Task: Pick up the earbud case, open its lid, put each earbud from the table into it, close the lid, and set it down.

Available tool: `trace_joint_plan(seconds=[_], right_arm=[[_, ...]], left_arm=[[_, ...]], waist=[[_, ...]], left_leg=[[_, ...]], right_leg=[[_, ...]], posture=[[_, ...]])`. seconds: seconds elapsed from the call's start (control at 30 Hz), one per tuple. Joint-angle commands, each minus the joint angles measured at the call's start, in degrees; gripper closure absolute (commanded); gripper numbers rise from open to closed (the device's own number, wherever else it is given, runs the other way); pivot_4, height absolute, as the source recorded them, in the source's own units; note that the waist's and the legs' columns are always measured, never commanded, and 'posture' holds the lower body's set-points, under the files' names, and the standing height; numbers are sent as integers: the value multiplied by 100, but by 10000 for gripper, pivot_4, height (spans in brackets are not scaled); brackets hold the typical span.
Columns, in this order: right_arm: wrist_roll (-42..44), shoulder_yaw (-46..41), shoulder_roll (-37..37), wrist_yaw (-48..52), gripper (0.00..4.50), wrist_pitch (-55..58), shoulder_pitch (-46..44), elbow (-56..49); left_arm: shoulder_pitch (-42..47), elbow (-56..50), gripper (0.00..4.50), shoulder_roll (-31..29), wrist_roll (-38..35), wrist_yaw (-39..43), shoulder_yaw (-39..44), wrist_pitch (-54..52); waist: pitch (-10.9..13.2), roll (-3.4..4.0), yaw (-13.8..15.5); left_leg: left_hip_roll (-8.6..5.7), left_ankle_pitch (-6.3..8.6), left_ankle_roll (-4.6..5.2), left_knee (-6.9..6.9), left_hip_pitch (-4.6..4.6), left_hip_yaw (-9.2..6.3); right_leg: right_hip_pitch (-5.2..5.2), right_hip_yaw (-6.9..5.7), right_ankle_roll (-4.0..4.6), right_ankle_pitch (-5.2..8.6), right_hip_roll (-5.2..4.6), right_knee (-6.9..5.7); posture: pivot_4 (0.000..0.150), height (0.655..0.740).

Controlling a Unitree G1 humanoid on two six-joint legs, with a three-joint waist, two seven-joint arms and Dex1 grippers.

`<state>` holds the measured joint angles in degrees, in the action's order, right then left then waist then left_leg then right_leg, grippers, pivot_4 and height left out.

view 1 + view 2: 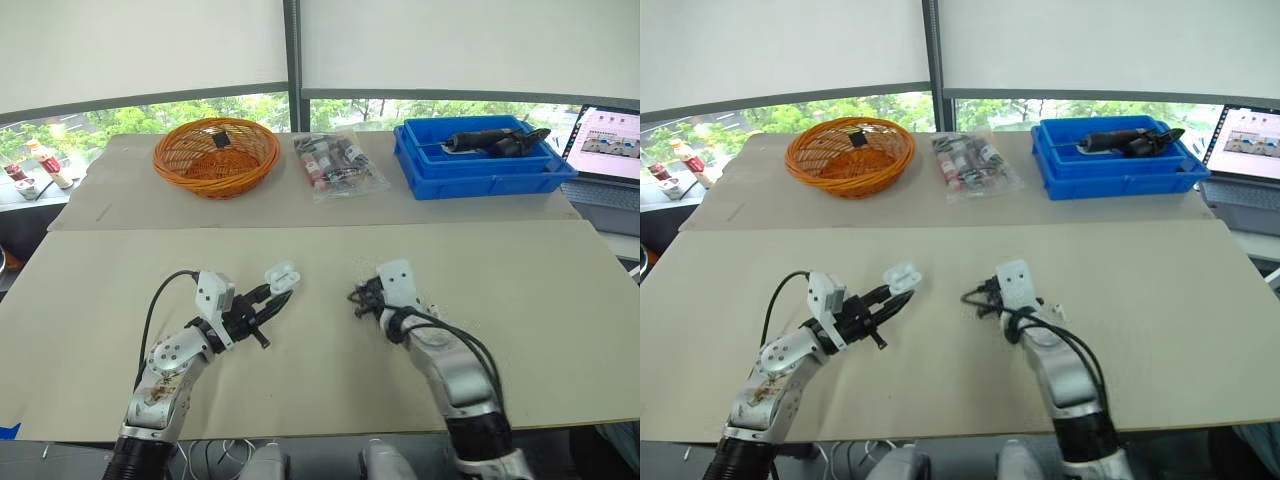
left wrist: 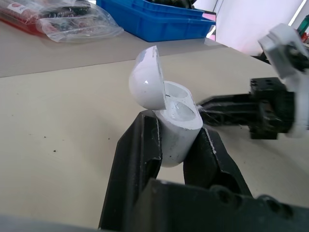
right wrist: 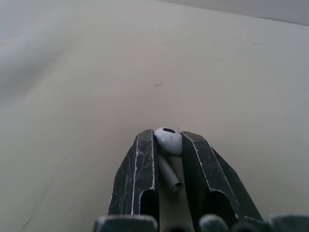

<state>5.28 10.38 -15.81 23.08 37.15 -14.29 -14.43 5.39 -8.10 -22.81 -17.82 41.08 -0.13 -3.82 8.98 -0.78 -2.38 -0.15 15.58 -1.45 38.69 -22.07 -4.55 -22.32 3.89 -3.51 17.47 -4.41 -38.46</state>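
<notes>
As seen from the head, the left tool (image 1: 277, 294) holds the white earbud case (image 1: 283, 274) just above the near part of the tabletop (image 1: 520, 300). The right tool (image 1: 359, 298) sits near it on the right, and the 2 point toward each other with a small gap between them. Along the far edge stand an orange basket (image 1: 215, 155), a clear bag (image 1: 337, 163) of small items and a blue bin (image 1: 480, 165), with a laptop (image 1: 612, 140) at the far right

From the left wrist, the 2 black fingers (image 2: 137, 159) are clamped on the lower body of the case, 1 on each side. The lid (image 2: 146, 79) stands open and tilted back, showing the 2 sockets, and the right tool's black tips point at the case from close by

From the right wrist, that tool pinches a white earbud (image 3: 168, 140) by its round head, the stem pointing back toward the wrist, with bare tabletop beyond. Whether the earbud touches the tabletop I cannot tell
</notes>
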Motion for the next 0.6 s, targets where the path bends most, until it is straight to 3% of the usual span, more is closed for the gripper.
trace_joint_plan(seconds=[0.03, 0.17, 0.3, 0.4, 0.6], right_arm=[[497, 2, -1255, 1947, 41658, -1034, 102, -581], [891, -199, -2995, 4118, 41658, -1988, 148, -176], [475, -55, -4290, 5585, 41658, -3763, 118, 864], [255, 29, -4738, 6134, 41658, -4657, 57, 1550], [40, 110, -4858, 6588, 41658, -5496, -149, 2300]], left_arm=[[-114, -289, 38904, -39, 11, -25, 30, 72], [-292, -450, 38905, -46, 14, -35, -13, 43], [-437, -623, 38904, -59, 0, -46, -32, -24], [-527, -737, 38904, -81, -21, -50, -36, -85], [-614, -911, 38904, -132, -57, -46, -37, -243]], waist=[[2, 1, 4], [3, -2, 2], [6, -6, 30], [6, -6, 31], [6, -6, 35]], left_leg=[[0, 0, 0, 0, -3, 2], [1, 2, 3, 1, -3, 10], [1, 4, 7, 6, -3, 26], [5, 4, 7, 5, -2, 35], [7, 4, 7, 6, 0, 29]], right_leg=[[2, 0, 0, 0, 0, 8], [15, -3, 0, 0, 1, 35], [21, -6, 0, 0, -1, 41], [21, -5, 0, 0, -1, 40], [21, 0, 0, 0, -2, 39]], posture=[[1500, 7400], [1500, 7400], [1500, 7400], [1500, 7400], [1500, 7400]])
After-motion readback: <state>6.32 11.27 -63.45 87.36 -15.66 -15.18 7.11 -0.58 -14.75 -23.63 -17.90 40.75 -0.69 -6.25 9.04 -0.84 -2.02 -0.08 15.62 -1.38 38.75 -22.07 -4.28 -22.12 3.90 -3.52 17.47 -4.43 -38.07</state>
